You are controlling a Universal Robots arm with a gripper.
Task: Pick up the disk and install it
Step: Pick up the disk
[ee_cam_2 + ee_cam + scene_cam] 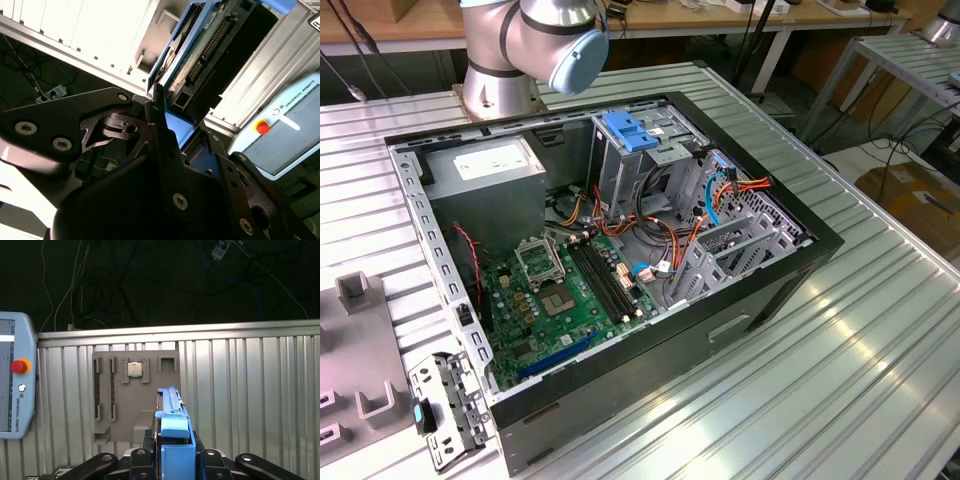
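Tool: the tool [175,456] is clenched on the disk [172,412], gripping it across its flat faces.
Disk: held edge-on in both wrist views and seemingly clear of the worktop [250,390]. This grip likely leaves its side rails free for sliding into a bay.
Below: a grey fixture plate [135,400] carrying a chip [133,369], with a pendant [15,385] beside it.
Destination: the computer case [650,390] lies open on its side, so the drive cage [625,135] can be reached from above.

Robotics lab, ribbed metal bench [880,350], teach pendant [15,390]
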